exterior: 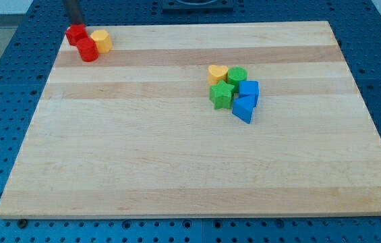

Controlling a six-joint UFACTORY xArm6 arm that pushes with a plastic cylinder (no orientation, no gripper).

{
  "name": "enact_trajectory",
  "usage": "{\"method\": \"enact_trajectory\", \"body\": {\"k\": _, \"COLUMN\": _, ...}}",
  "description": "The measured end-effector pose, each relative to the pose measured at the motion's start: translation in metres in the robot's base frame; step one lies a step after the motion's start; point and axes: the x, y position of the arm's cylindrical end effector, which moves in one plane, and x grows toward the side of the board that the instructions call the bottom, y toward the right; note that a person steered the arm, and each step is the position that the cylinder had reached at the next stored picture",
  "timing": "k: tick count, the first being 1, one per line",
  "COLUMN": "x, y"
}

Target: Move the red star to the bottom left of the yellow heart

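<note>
The red star [75,32] lies at the board's top left corner. It touches a red cylinder [88,50] just below and to its right, and a yellow block [101,40] to its right. The yellow heart [218,73] lies right of the board's middle, at the top left of a cluster of blocks. My tip [75,24] is at the red star's top edge, touching it or very nearly so. The dark rod rises out of the view's top.
In the cluster with the heart are a green cylinder [237,75], a green star [221,95], a blue cube [249,90] and a blue wedge-shaped block [243,109]. The wooden board [177,169] lies on a blue perforated table.
</note>
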Motion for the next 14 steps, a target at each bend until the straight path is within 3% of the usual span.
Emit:
{"method": "enact_trajectory", "body": {"k": 1, "x": 0.011, "y": -0.01}}
{"method": "enact_trajectory", "body": {"k": 3, "x": 0.072, "y": 0.061}}
{"method": "enact_trajectory", "body": {"k": 4, "x": 0.044, "y": 0.079}}
{"method": "enact_trajectory", "body": {"k": 5, "x": 0.029, "y": -0.005}}
{"method": "enact_trajectory", "body": {"k": 6, "x": 0.013, "y": 0.022}}
{"method": "enact_trajectory", "body": {"k": 8, "x": 0.001, "y": 0.142}}
{"method": "enact_trajectory", "body": {"k": 9, "x": 0.023, "y": 0.123}}
{"method": "enact_trajectory", "body": {"k": 11, "x": 0.001, "y": 0.177}}
{"method": "enact_trajectory", "body": {"k": 13, "x": 0.122, "y": 0.177}}
{"method": "enact_trajectory", "body": {"k": 14, "x": 0.124, "y": 0.178}}
